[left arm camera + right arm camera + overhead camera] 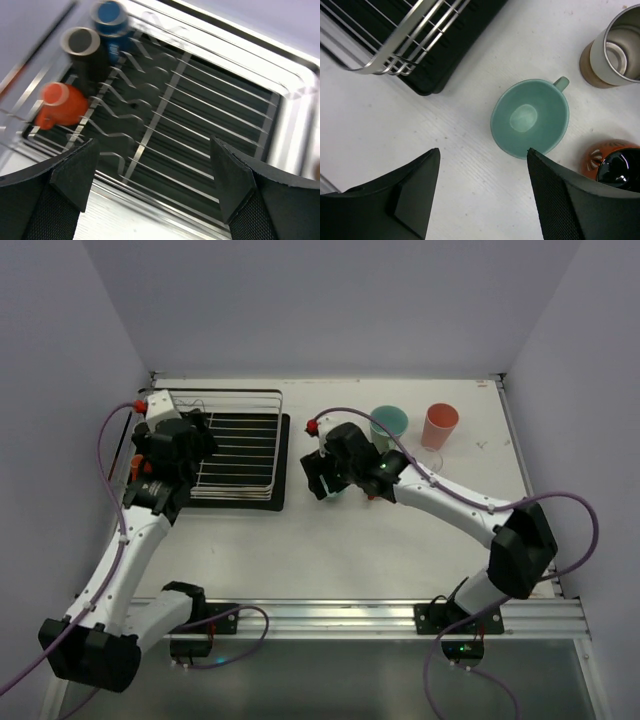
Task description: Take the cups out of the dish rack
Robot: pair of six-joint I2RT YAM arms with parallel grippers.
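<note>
Right wrist view: right gripper [483,155] spread over unloaded teal-green mug [530,117]; calls next for lowering spread left gripper [154,145] around orange cup [60,105] at left of dish rack [405,39].

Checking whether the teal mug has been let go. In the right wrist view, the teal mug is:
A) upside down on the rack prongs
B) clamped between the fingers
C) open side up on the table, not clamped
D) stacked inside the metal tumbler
C: the teal mug stands open side up on the white table, beside the dish rack, and the right gripper is spread wide open above it.
</note>
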